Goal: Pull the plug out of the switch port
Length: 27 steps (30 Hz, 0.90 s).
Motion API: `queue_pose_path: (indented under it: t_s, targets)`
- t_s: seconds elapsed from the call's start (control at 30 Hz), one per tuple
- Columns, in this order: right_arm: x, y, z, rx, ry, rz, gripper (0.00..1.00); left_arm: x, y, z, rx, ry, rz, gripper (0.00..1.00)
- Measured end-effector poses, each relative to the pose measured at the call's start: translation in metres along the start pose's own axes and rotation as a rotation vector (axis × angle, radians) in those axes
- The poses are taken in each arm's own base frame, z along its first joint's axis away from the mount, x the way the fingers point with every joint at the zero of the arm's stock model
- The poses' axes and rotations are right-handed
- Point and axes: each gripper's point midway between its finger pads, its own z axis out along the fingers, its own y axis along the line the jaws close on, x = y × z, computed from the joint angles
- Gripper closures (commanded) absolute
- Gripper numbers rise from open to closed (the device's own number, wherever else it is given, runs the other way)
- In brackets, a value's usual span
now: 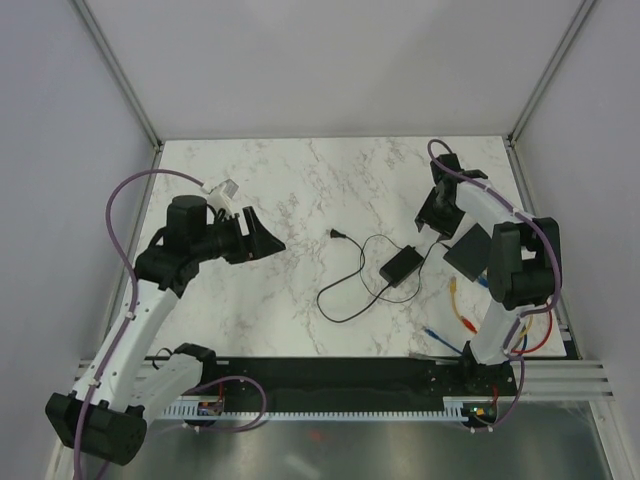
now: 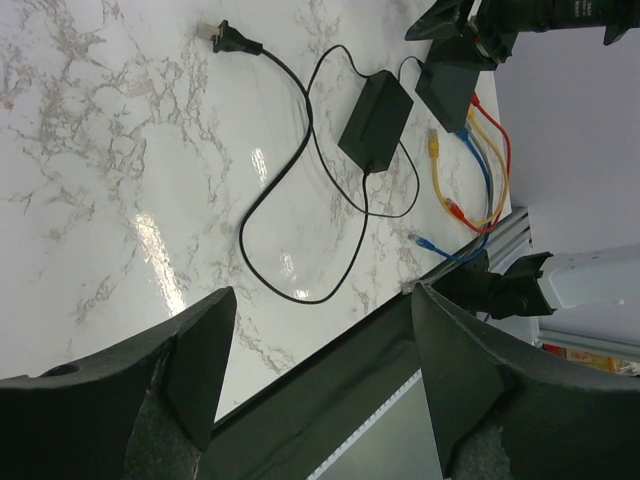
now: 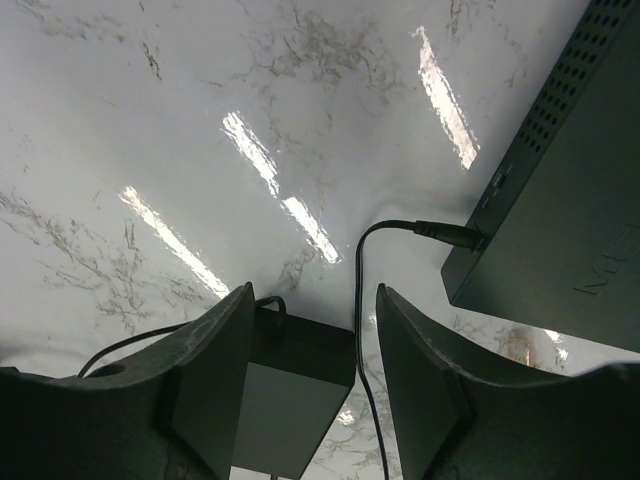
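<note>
**Right arm staged on the switch's power plug, nothing gripped yet**

- Nearest the bases, lower right of the top view: coloured patch cables [image 1: 462, 318], free ends loose on the table [image 1: 300, 180]. Can't tell if their other ends sit in the switch; the right arm covers that edge.
- Next out: power brick [image 1: 401, 267], centre-right, thin cord looping left. Its mains plug [image 1: 337, 235] lies free.
- The switch [image 1: 466, 252] is just right of the brick, flat on the table, partly under the right forearm.
- Just beyond its upper-left corner hovers the right gripper [image 1: 432, 218], jaws spread, empty.
- The right wrist view shows why it's there.
  - The plug [image 3: 445, 232] is a black barrel connector seated in the switch's side wall, right of frame centre, cord curving down past the brick.
  - It sits right of the gap between the fingers [image 3: 215, 380], not in it. Reads as pre-grasp; it likely needs a sideways shift before closing.
  - The top view doesn't resolve the plug at all.
- Mid-left: the left gripper [image 1: 265, 243], well apart from everything, jaws wide open, holding nothing. Probably parked clear. Its wrist view alone gives an oblique look at the whole layout, switch at upper right.
- Risk: the switch is unrestrained and may drag with the pull.
</note>
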Motion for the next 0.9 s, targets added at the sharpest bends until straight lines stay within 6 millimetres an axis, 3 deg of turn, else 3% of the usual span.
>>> queue_pose_path:
  t_s: [0.17, 0.37, 0.57, 0.67, 0.83, 0.9]
  targets:
    - [0.012, 0.009, 0.001, -0.02, 0.015, -0.081, 0.37, 0.005, 0.005, 0.007, -0.013, 0.06, -0.016, 0.25]
    - [0.057, 0.008, 0.013, -0.055, 0.112, -0.184, 0.36, 0.009, 0.009, 0.015, -0.019, 0.111, -0.035, 0.29]
    - [0.081, 0.01, 0.012, -0.106, 0.159, -0.214, 0.36, 0.009, 0.007, 0.017, -0.012, 0.135, -0.046, 0.3]
    - [0.094, 0.027, 0.009, -0.156, 0.171, -0.238, 0.36, 0.009, 0.005, 0.018, -0.004, 0.146, -0.051, 0.31]
    - [0.128, 0.076, -0.009, -0.296, 0.227, -0.288, 0.36, 0.007, 0.003, 0.019, 0.002, 0.155, -0.055, 0.33]
    - [0.133, 0.092, -0.018, -0.344, 0.235, -0.304, 0.35, 0.006, 0.004, 0.022, 0.001, 0.16, -0.058, 0.33]
